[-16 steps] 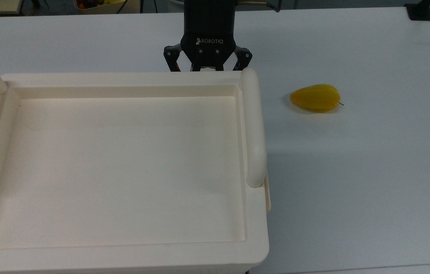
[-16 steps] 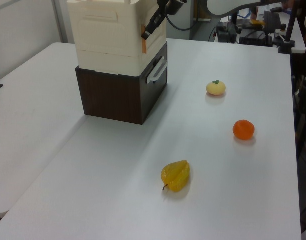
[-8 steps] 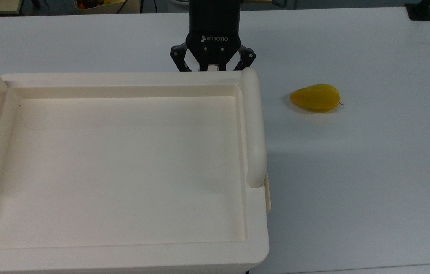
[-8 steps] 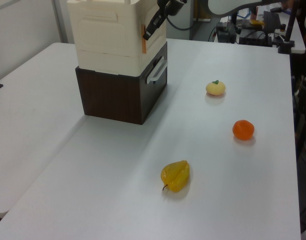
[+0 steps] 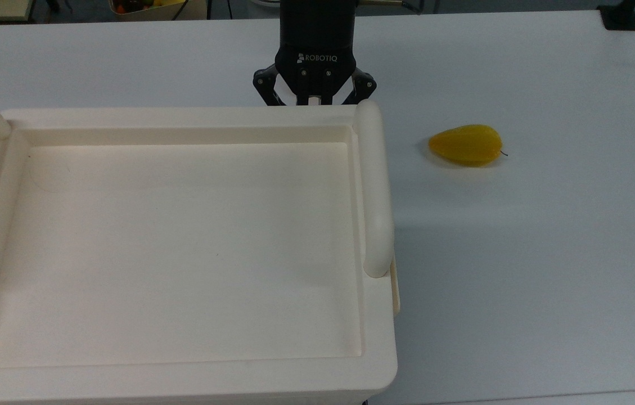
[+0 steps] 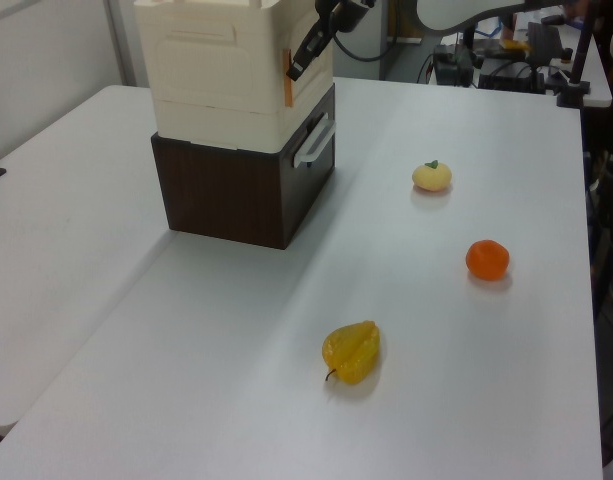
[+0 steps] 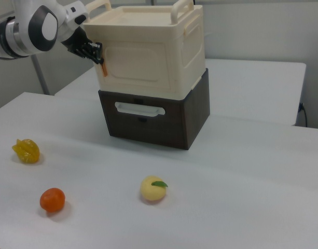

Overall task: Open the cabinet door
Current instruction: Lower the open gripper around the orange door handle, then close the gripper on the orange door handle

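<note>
The cabinet is a cream box with a recessed tray-like top (image 5: 182, 125), standing on a dark brown base. Its door (image 7: 135, 65) is the cream panel on the front and lies flush and closed, also seen edge-on (image 6: 310, 85) in the left view. A small orange tab (image 7: 102, 68) (image 6: 287, 90) sticks out at the door's edge, at the right view's left. My gripper (image 7: 93, 52) (image 6: 298, 64) is right at that edge, at the upper end of the tab. From above, the gripper (image 5: 315, 102) dips behind the cabinet's far rim, which hides its tips.
The brown base (image 7: 195, 122) has a drawer with a white handle (image 7: 139, 109) (image 6: 312, 143). On the white table lie a yellow fruit (image 5: 466, 145) (image 6: 352, 351), an orange (image 6: 487, 259) (image 7: 52, 199) and a pale fruit with a green leaf (image 6: 431, 176) (image 7: 153, 189). Tubular side handles (image 5: 374, 185) flank the top.
My gripper has shifted a little toward the top view's right along the cabinet's far rim, then held still. The door has not moved.
</note>
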Robot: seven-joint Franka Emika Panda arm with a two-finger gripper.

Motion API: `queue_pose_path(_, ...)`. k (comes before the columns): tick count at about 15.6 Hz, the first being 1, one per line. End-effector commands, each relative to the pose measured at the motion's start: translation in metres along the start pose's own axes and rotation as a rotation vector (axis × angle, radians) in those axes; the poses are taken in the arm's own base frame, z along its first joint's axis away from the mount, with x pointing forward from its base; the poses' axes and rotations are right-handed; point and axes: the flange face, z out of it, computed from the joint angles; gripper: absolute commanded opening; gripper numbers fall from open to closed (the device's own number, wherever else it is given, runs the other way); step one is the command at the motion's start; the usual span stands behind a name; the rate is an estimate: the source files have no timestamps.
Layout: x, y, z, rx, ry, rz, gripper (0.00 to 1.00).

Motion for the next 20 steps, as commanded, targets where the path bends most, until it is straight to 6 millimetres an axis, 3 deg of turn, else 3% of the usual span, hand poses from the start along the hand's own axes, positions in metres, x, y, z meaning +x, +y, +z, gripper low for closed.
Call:
queue_pose_path(1, -0.004, 0.000, -0.007, -0.019, -0.024, 0.008, 0.06)
queue_pose_path(7, -0.012, 0.003, -0.017, -0.036, -0.099, 0.012, 0.06)
queue_pose_path(13, -0.017, -0.007, -0.029, -0.032, -0.132, 0.017, 0.06)
queue_pose_path(14, -0.018, -0.005, -0.029, -0.033, -0.143, 0.017, 0.10)
queue_pose_path(17, -0.027, -0.002, -0.037, -0.045, -0.228, 0.025, 0.54)
queue_pose_path(18, -0.031, 0.000, -0.040, -0.049, -0.257, 0.025, 0.61)
queue_pose_path(20, -0.035, -0.003, -0.052, -0.050, -0.299, 0.022, 0.66)
